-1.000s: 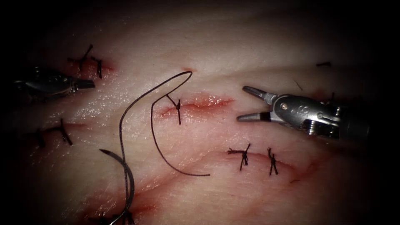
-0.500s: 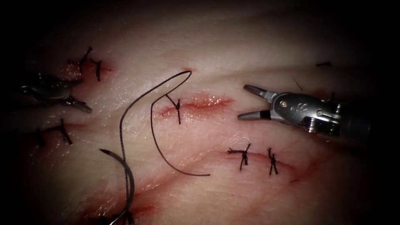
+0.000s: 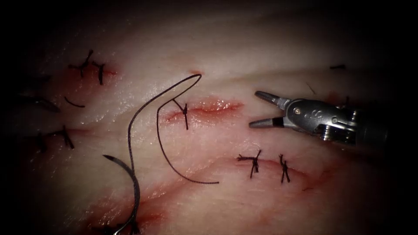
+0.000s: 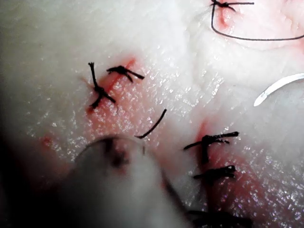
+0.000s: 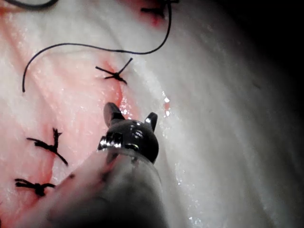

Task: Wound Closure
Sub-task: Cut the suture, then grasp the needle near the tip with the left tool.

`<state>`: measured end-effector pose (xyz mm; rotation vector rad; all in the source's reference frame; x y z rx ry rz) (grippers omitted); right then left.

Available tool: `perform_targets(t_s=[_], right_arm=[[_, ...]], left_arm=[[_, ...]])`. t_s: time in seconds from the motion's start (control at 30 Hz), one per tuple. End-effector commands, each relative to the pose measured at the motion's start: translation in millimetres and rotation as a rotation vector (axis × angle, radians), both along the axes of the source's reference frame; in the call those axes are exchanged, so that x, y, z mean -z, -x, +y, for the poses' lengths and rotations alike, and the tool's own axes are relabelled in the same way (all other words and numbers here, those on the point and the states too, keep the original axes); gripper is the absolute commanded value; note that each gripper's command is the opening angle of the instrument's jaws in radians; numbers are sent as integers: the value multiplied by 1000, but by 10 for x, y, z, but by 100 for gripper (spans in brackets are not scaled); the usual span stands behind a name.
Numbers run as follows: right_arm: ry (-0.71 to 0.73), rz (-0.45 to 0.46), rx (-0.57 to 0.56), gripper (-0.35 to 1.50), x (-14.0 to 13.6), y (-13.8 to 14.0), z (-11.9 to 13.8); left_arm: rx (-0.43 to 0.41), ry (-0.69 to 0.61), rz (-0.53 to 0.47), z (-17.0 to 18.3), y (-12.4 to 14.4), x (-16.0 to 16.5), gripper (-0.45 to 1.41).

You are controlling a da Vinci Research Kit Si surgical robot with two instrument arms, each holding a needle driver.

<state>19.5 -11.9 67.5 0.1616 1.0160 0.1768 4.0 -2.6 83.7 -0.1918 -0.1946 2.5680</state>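
The central cut in the tissue carries one knot at its left end. My right tool hovers just right of the cut, jaws open and holding nothing; it also appears from behind. The curved needle lies on the tissue lower left of the cut, held by neither tool, its point free. Its thread arcs up to above the cut and back down to the knot. A loose tail curls below. My left tool sits dim at the far left edge.
A short cut piece of thread lies loose near the left tool, also. Finished stitches sit at upper left, left and lower right. Red fluid wets the tissue around the cuts.
The left tool swung down, then drew back to the far left edge, and a short loose thread piece now lies where it was. Right tool, needle and thread stayed put.
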Motion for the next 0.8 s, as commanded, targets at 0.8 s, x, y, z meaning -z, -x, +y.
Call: perform_targets(t_s=[0.8], right_arm=[[-78, -4, -37, 119, 1, -1, 2]], left_arm=[[-199, 30, -599, -48, 243, 177, 46]])
